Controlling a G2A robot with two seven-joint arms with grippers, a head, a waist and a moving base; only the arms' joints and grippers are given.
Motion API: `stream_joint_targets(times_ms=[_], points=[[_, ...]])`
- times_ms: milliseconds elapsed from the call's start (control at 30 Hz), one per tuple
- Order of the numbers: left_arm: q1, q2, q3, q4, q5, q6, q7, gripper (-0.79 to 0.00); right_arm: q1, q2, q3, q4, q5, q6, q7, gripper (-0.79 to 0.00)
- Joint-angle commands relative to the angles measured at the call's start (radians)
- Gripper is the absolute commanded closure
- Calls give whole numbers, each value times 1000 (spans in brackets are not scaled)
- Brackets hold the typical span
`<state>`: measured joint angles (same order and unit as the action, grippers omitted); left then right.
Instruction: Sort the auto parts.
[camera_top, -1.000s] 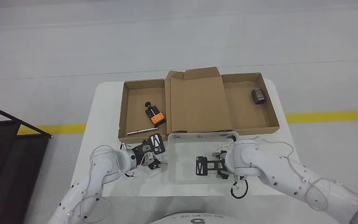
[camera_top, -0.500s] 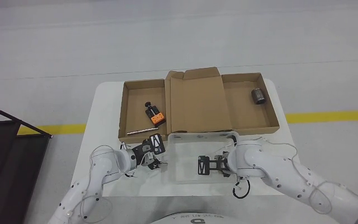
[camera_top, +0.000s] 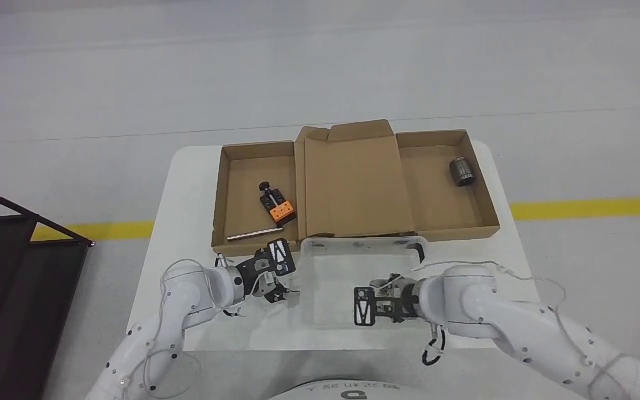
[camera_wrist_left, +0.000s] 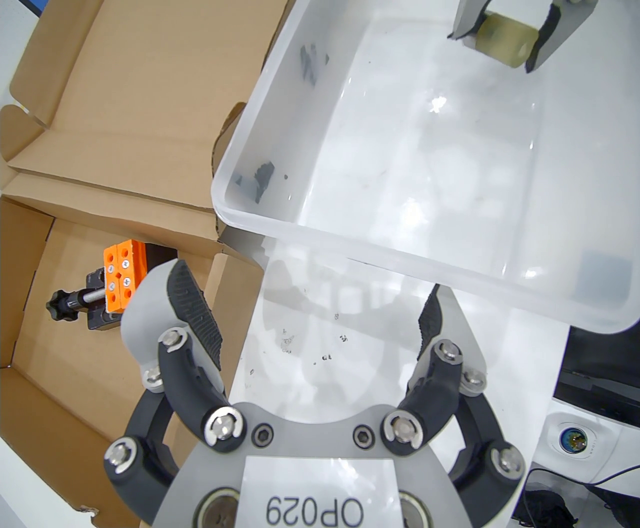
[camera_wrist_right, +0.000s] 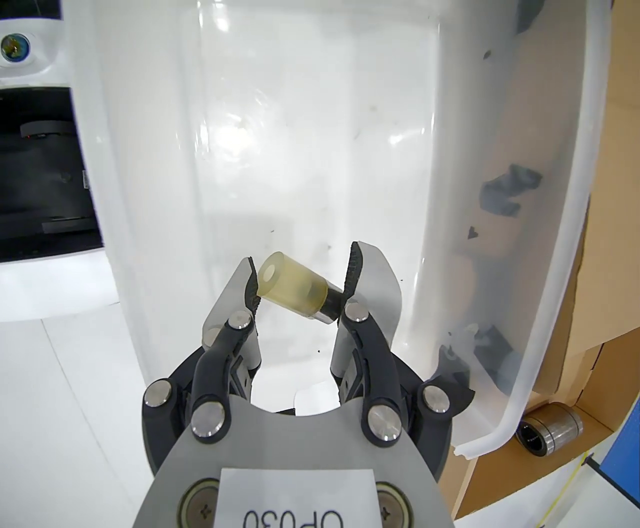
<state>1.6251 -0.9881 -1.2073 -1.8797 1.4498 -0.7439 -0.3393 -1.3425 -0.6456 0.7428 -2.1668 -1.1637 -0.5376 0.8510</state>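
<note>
One yellowish cylinder (camera_wrist_right: 292, 292) sits clamped in the right gripper (camera_wrist_right: 300, 280), which has drawn back over the clear bin (camera_wrist_right: 575, 200) — a drop into the cardboard box (camera_top: 240, 190) likely follows; the left gripper (camera_wrist_left: 320, 310) stays open.

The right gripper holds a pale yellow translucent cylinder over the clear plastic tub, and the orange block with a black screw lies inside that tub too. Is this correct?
No. The top view shows the orange block in the left compartment of the brown cardboard box, not in the clear plastic tub. The right gripper does hold the pale yellow cylinder over that tub.
</note>
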Motion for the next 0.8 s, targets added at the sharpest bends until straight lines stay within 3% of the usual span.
stream_joint_targets(times_ms=[0, 300, 567, 767], points=[[0, 0, 0, 0, 0, 0, 0, -785, -37, 19, 47, -16, -22, -24, -99, 0], [0, 0, 0, 0, 0, 0, 0, -785, -248, 98, 267, -58, -134, -68, -479, 0], [0, 0, 0, 0, 0, 0, 0, -785, -484, 151, 406, -60, -371, -50, -833, 0], [0, 0, 0, 0, 0, 0, 0, -785, -495, 153, 411, -57, -381, -43, -850, 0]])
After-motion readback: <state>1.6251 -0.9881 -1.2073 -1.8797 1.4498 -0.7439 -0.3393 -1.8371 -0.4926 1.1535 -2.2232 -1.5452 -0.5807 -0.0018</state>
